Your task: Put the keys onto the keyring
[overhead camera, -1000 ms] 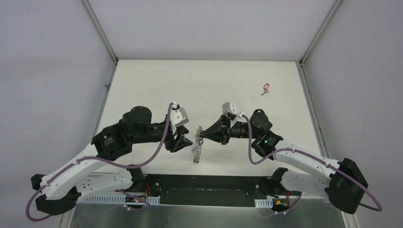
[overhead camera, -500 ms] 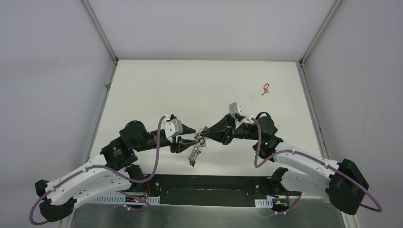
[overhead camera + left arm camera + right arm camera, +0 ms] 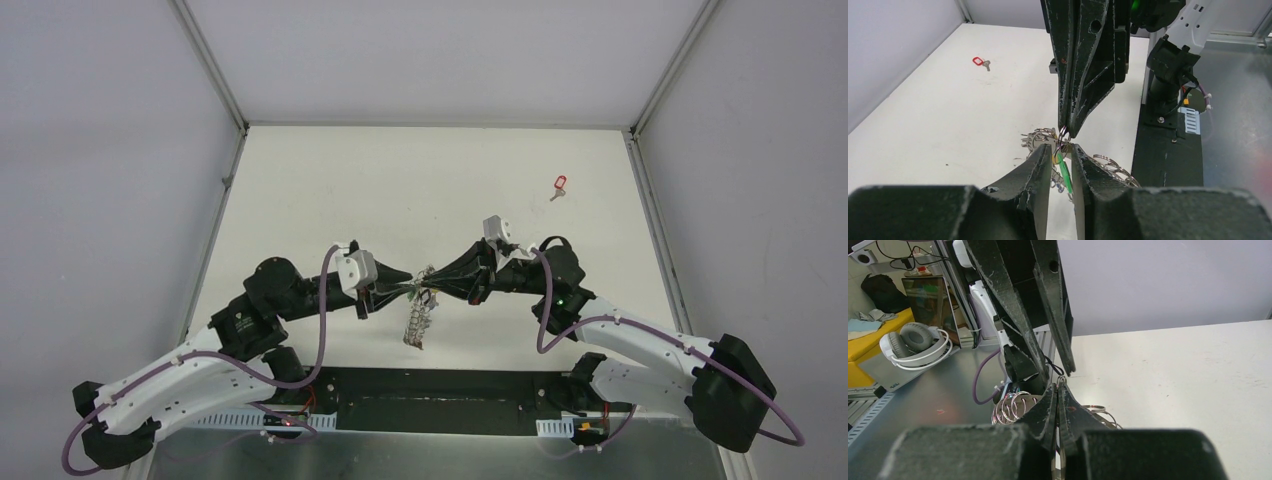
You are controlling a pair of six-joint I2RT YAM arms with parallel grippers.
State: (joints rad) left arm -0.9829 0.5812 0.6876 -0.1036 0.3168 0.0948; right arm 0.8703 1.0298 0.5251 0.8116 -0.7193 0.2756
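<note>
The left pincer [image 3: 1060, 150] has its jaws slightly apart, around a green-tagged key [image 3: 1064, 172]; I cannot tell if they touch it. The keyring [image 3: 417, 325] hangs just beside it, between both pincers above the table [image 3: 330, 190]. The right pincer [image 3: 436, 285] is clenched on the keyring's top. A red-tagged key [image 3: 559, 184] lies well apart, far right.

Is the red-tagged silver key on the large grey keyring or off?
Off: the red-tagged silver key lies alone on the white table, far from the keyring.
</note>
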